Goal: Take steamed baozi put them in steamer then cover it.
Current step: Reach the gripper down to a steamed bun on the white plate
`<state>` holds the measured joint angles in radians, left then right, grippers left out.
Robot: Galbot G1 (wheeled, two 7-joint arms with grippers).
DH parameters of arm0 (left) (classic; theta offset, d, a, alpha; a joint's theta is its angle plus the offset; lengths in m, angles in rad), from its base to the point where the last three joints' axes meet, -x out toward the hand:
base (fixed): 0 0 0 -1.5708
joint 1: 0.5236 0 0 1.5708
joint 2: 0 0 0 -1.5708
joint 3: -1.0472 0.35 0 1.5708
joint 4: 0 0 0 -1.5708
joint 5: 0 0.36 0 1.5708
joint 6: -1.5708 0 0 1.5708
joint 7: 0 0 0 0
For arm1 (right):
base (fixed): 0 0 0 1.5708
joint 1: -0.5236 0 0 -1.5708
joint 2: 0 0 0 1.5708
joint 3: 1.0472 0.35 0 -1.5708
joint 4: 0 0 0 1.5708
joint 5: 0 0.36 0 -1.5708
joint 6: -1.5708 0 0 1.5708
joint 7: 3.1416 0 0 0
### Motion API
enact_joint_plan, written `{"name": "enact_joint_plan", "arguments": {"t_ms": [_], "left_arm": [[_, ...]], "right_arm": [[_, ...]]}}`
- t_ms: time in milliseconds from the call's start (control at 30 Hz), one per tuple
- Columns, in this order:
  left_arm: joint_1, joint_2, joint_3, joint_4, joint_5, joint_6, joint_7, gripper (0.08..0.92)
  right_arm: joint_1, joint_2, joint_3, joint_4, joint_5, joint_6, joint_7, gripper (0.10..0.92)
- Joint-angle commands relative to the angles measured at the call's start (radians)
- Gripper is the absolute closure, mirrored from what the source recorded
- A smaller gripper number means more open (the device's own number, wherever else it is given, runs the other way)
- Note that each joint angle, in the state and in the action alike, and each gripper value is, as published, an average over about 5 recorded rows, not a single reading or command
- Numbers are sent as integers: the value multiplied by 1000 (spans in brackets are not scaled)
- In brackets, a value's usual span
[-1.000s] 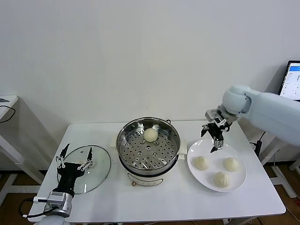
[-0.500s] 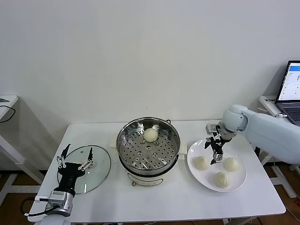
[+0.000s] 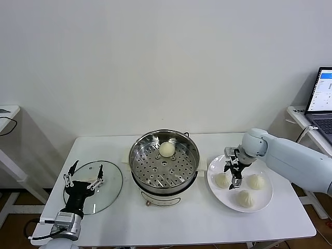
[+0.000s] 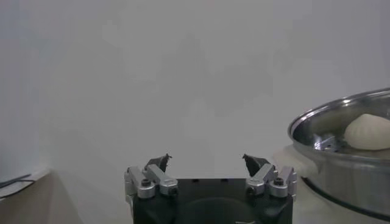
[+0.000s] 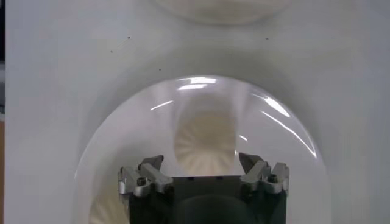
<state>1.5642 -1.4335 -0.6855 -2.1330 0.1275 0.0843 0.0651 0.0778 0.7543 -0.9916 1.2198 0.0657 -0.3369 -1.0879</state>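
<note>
The steamer (image 3: 164, 161) stands mid-table with one steamed baozi (image 3: 166, 149) on its perforated tray. Three more baozi lie on a white plate (image 3: 264, 199) to its right: one on the left (image 3: 222, 180), one on the right (image 3: 255, 181), one at the front (image 3: 245, 198). My right gripper (image 3: 235, 179) hangs open, pointing down, low over the left baozi's right side. In the right wrist view that baozi (image 5: 205, 137) lies centred between the open fingers of the right gripper (image 5: 202, 163). My left gripper (image 3: 83, 176) rests open over the glass lid (image 3: 111, 181).
The left wrist view shows the left gripper (image 4: 207, 161) open and empty, with the steamer's rim (image 4: 341, 115) and the baozi inside (image 4: 370, 132) off to one side. A laptop (image 3: 322, 98) stands on a side table at the far right.
My right arm has come down and moved left from above the plate's far edge to low over the left baozi. The left arm and the baozi have not moved.
</note>
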Motion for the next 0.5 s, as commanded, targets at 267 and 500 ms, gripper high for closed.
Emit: {"name": "enact_joint_plan", "arguments": {"t_ms": [267,500], "left_arm": [[-4,0,-1,0,-1,0,1,177],[-6,-3,2,-2,-1,0,0,177]], "right_arm": [[-42,24,32,-14,-34,-1,12,250],[-35,28,37,-14,-34,2,10,358]]}}
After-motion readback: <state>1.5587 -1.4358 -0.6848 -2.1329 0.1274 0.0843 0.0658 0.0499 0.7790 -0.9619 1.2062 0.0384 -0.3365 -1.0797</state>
